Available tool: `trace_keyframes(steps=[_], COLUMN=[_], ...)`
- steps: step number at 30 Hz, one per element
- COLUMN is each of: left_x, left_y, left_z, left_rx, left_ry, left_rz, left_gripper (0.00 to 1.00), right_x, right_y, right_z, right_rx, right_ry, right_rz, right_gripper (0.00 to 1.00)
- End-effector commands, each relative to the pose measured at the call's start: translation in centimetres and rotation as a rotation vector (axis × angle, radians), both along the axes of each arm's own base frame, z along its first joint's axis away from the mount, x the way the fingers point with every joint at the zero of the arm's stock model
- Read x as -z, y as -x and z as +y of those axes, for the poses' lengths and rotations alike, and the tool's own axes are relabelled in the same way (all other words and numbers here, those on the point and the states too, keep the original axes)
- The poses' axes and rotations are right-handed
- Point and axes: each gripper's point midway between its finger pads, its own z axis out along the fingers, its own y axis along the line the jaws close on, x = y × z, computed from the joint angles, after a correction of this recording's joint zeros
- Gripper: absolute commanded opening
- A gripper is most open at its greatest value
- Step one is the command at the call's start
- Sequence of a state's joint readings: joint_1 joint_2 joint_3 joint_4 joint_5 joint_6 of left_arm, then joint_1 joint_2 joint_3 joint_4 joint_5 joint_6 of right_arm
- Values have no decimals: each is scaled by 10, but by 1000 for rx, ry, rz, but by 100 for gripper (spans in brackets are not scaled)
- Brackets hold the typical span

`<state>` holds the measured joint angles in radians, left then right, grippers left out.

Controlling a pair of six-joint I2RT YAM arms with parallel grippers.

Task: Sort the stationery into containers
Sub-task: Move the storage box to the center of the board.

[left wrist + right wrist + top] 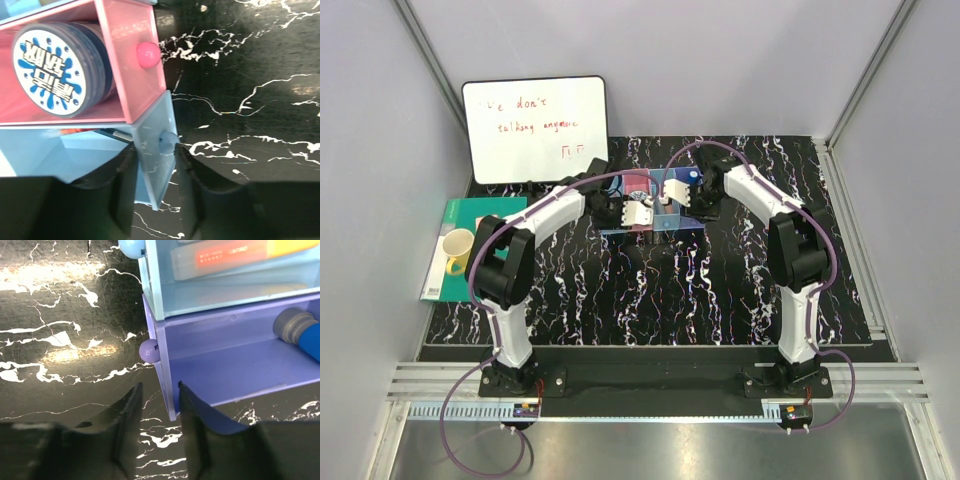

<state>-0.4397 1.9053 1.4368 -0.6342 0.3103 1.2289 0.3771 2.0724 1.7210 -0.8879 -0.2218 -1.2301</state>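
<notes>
1. Risk: the left jaws are spread astride the front wall of the end light-blue bin (152, 165), and the right jaws are spread astride the purple bin (225, 365) wall. An uneven pull could skid or tip the joined row on the desk (250, 125) and spill the contents.
2. Tape roll (50, 70): white-blue, flat in the pink bin (135, 30).
3. Grey blue-capped cylinder (295, 327) lies in the purple bin; orange pen (225, 257) lies in the second light-blue bin (225, 292).

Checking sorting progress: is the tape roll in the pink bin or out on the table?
In: the tape roll sits inside the pink bin, between its walls.
</notes>
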Motion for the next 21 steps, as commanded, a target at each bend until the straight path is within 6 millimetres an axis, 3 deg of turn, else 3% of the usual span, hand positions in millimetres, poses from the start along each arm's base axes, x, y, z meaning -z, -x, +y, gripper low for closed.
trace_keyframes(steps=[1, 6, 8, 10, 18, 21], left_x=[10, 15, 17, 19, 18, 17], left_y=[8, 13, 16, 19, 48, 61], left_z=[1, 1, 1, 1, 4, 5], left_rx=[15, 23, 26, 29, 70, 84], left_ry=[-7, -10, -10, -6, -9, -7], left_rz=[31, 45, 55, 67, 128, 150], left_gripper=[30, 19, 9, 7, 3, 3], right_x=[5, 9, 11, 13, 5, 3], right_y=[1, 5, 7, 11, 31, 47], right_z=[2, 2, 2, 1, 1, 2], right_rx=[-5, 2, 3, 1, -17, -33], right_ry=[-19, -22, -23, -21, -20, -17], right_rz=[22, 39, 46, 55, 63, 80], right_gripper=[37, 24, 19, 11, 9, 9])
